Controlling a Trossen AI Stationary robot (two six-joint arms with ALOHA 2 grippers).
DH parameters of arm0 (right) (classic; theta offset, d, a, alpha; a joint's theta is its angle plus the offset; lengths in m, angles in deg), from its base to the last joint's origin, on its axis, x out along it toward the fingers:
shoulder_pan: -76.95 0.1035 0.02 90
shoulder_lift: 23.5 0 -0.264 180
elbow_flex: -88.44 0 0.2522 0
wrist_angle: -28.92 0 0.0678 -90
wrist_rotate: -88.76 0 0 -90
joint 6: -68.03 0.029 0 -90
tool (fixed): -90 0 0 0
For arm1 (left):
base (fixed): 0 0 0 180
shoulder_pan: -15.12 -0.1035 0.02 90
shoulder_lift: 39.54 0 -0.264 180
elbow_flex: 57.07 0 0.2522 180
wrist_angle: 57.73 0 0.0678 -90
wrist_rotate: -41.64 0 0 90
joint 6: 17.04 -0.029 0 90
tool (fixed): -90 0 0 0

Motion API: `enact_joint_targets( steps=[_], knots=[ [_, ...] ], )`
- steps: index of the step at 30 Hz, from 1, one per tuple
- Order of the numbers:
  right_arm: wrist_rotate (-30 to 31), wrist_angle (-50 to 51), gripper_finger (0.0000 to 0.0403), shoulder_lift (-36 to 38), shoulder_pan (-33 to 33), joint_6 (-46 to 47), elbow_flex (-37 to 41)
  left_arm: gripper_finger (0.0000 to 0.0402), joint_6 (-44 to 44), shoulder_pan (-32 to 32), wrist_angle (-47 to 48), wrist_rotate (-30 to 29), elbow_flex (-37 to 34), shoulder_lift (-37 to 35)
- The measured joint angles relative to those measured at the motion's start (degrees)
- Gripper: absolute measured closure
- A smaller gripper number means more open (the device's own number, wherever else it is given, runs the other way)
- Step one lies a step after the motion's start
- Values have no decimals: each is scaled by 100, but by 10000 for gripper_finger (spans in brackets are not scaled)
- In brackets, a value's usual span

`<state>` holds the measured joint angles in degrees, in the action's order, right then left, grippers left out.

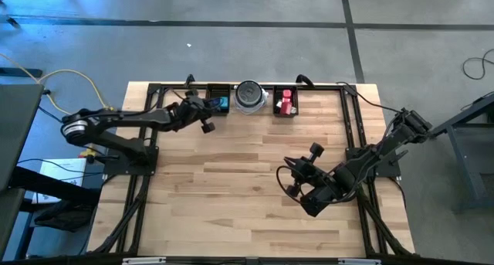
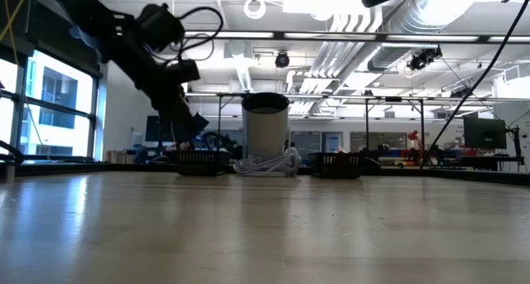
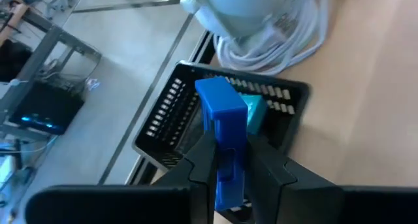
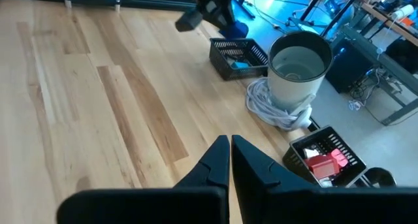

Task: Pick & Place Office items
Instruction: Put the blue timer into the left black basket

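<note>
Wooden table [image 1: 231,188] planks are bare at centre; two black trays and a grey cup are ranged along the far edge. A blue block [image 3: 222,129] is held upright in the left gripper [image 3: 225,165], jaws closed on its lower half, directly over the left tray [image 3: 163,116], beside a teal piece [image 3: 253,112]. The right gripper [image 4: 230,152], jaws fully shut and empty, is parked well apart near the table's right side.

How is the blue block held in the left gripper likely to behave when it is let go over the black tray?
The blue block looks rigid and boxy, so it probably keeps its shape between the fingers of the left gripper. It seems small and light, likely dropping flat into the black tray rather than rolling. Its smooth faces might slip a little.
</note>
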<state>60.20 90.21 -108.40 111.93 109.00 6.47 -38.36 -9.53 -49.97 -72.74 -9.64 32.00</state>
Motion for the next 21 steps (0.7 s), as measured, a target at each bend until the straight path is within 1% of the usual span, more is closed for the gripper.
enact_joint_targets(
  steps=[4,11,14,16,19,21],
  knots=[
    [-38,-1,400,-4,2,0,0,351,-277,-164,-322,-1,68,433],
    [-54,36,400,-4,0,2,0,351,-716,-220,-310,0,563,1124],
    [-63,42,400,-4,2,0,0,351,-761,-220,-48,-55,850,1419],
    [-171,46,400,-4,2,0,0,351,-763,-220,217,-66,994,1612],
    [-258,63,400,-4,2,2,0,351,-756,-233,574,-90,1084,1822],
    [-349,73,400,-4,2,2,0,351,-752,-235,641,-100,1095,1896]
  ],
)
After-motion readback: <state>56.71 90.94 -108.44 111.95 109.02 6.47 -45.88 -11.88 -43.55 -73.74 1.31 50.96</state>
